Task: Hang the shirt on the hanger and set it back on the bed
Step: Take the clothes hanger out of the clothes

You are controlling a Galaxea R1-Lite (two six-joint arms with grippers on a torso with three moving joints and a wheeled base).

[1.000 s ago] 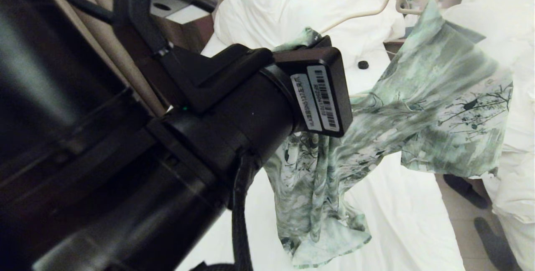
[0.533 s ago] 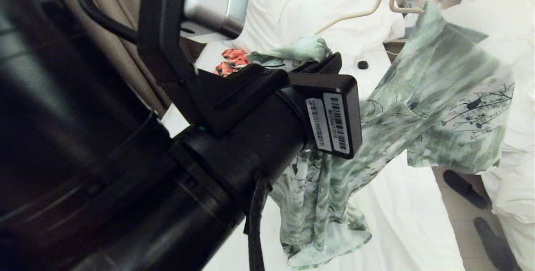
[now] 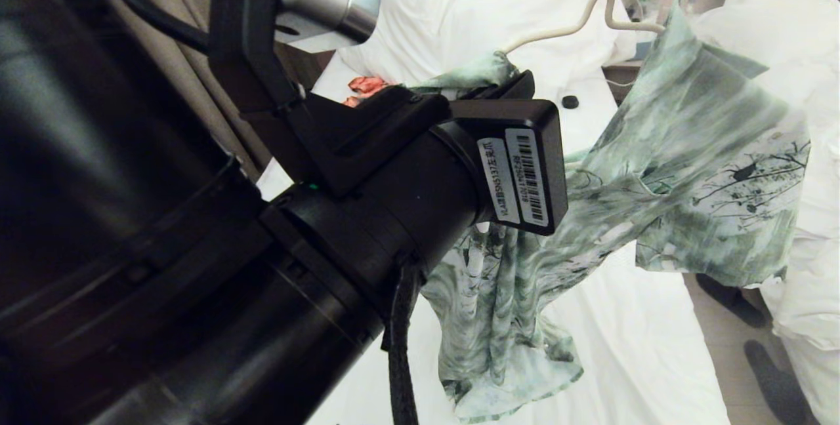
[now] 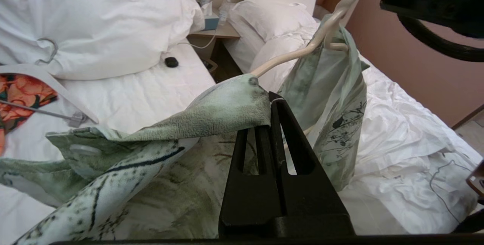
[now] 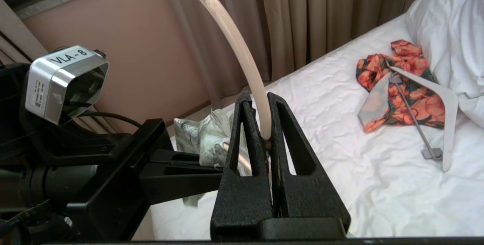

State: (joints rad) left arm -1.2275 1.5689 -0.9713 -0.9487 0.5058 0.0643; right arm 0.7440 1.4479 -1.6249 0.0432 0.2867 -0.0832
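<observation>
Shirt (image 3: 689, 169) edged right; right wrist shows clamped hanger (image 5: 242, 56).

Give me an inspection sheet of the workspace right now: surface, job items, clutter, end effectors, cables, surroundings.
Surface: bed, smooth white sheet, big white pillows at its head.
Job's things: shirt held up over the bed, partly draped on the cream hanger, one hanger arm poking into the fabric.
Clutter: orange floral garment with a wide white hanger on the sheet; small black object by the pillows.
End effectors: left end effector shut on a shirt fold; right end effector shut on the hanger near its hook.
Cables: black cable along the left arm; thin wire on the neighbouring bed.
Surroundings: nightstand, curtains, rumpled neighbouring bed.
</observation>
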